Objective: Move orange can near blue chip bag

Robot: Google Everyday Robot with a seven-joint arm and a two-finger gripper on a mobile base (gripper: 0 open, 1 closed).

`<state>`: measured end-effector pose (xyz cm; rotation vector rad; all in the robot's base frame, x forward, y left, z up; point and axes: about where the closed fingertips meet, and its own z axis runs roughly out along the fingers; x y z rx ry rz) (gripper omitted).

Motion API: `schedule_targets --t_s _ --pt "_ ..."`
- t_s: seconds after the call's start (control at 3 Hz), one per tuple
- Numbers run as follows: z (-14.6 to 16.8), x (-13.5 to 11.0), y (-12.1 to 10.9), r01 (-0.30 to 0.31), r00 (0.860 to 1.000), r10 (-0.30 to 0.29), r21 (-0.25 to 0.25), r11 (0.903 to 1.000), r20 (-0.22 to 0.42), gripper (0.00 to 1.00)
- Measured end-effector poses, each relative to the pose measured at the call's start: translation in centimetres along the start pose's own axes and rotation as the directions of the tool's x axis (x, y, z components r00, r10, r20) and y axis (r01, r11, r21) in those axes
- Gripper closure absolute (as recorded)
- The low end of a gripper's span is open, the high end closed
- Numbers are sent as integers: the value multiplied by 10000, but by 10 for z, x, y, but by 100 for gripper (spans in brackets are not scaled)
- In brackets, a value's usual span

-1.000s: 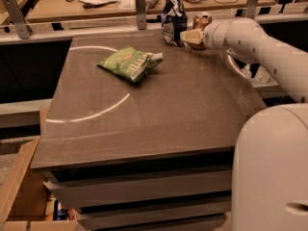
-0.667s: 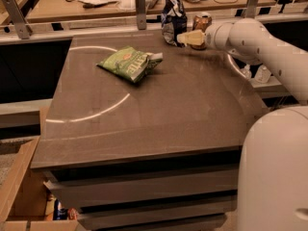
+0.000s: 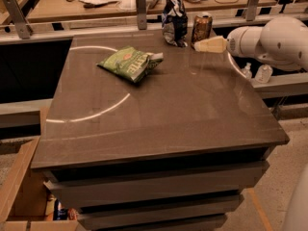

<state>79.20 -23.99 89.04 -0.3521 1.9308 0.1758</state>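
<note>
The orange can (image 3: 201,27) stands upright at the far edge of the dark table (image 3: 159,109), right beside the blue chip bag (image 3: 174,19), which stands just to its left. My gripper (image 3: 208,44) reaches in from the right at table height. Its cream tip lies just in front of the can's lower part. I cannot tell whether it touches the can.
A flat green chip bag (image 3: 131,63) lies left of centre on the table. Metal rail posts (image 3: 140,1) and a cluttered bench stand behind the far edge. Two small bottles (image 3: 263,73) sit on a ledge at the right. A cardboard box (image 3: 19,196) is on the floor at lower left.
My arm has drawn back to the right, away from the can and the bag. The can stands in the same place beside the blue chip bag.
</note>
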Motion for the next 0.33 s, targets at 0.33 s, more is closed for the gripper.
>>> schedule_targets --t_s 0.33 --pt "0 0 0 0 10000 0 -1 10000 0 0"
